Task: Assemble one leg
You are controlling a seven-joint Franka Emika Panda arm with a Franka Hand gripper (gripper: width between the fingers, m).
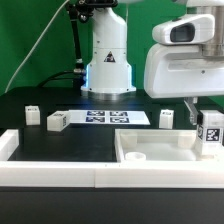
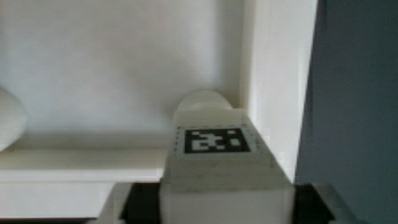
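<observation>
My gripper (image 1: 206,122) is shut on a leg (image 1: 211,131), a stubby white post with a black-and-white tag, and holds it over the right corner of the large white tray-shaped piece (image 1: 150,156). In the wrist view the leg (image 2: 217,150) stands between the dark fingers (image 2: 146,204) of the gripper (image 2: 228,206). Its rounded end points into the inner corner of the tray piece (image 2: 107,90), beside the raised rim. I cannot tell whether the leg touches the piece. Three more legs lie on the table: two on the exterior view's left (image 1: 30,115) (image 1: 57,121) and one right of centre (image 1: 166,119).
The marker board (image 1: 105,118) lies flat in the middle of the black table in front of the arm's white base (image 1: 108,65). A low white wall (image 1: 60,172) runs along the table's near edge, with a corner block at the exterior view's left (image 1: 8,143).
</observation>
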